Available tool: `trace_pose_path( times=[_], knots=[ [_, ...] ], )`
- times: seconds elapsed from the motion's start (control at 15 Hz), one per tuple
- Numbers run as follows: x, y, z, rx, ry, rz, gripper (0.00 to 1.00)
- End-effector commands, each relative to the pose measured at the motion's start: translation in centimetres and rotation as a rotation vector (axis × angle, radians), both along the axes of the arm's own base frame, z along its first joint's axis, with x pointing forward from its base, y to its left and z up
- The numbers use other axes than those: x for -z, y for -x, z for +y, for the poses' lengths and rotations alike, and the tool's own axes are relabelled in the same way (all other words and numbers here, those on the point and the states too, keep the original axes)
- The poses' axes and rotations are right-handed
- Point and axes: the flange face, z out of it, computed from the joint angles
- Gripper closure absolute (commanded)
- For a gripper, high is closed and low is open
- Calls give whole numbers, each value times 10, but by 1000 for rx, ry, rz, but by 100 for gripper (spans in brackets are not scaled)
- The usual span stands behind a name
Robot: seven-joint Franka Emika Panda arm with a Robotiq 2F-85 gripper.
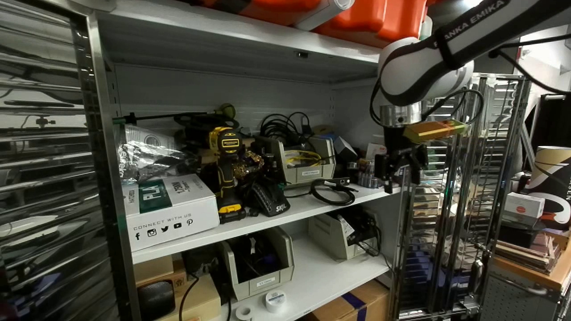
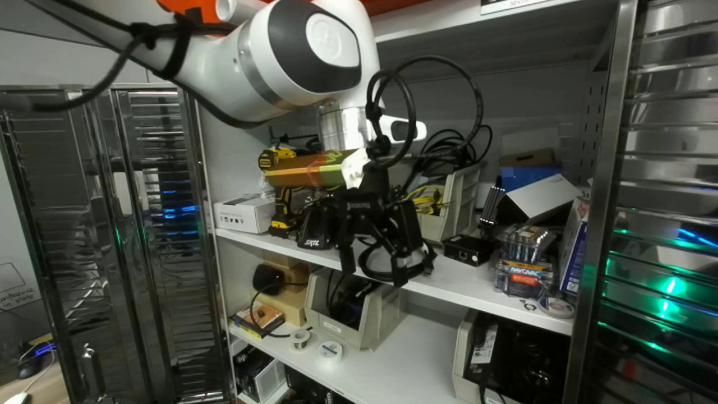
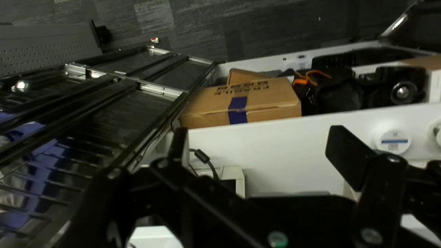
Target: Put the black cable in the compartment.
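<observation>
A black cable lies coiled near the front edge of the upper shelf in an exterior view. Its coil shows partly behind my fingers in an exterior view. A grey open bin with yellow and black cables stands just behind it; the bin also shows in an exterior view. My gripper is open and empty, by the shelf's right front part. It shows in an exterior view and in the wrist view, where the coiled cable is out of view.
Grey bins with cables stand on the lower shelf. A drill, a SKIL item and a white box stand left of the coil. A black box and batteries are also there. Metal doors flank the shelves.
</observation>
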Motion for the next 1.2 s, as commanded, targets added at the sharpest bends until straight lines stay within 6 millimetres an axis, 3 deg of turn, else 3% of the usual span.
trace_pose_path(
  times=[0.0, 0.27, 0.67, 0.93, 1.13],
  knots=[
    [-16, -63, 12, 110, -9, -83, 0],
    [-2, -105, 28, 190, -4, -114, 0],
    [27, -133, 37, 314, -32, -204, 0],
    [36, -142, 45, 338, -20, -246, 0],
    [47, -135, 42, 334, 4, -212, 0]
  ],
)
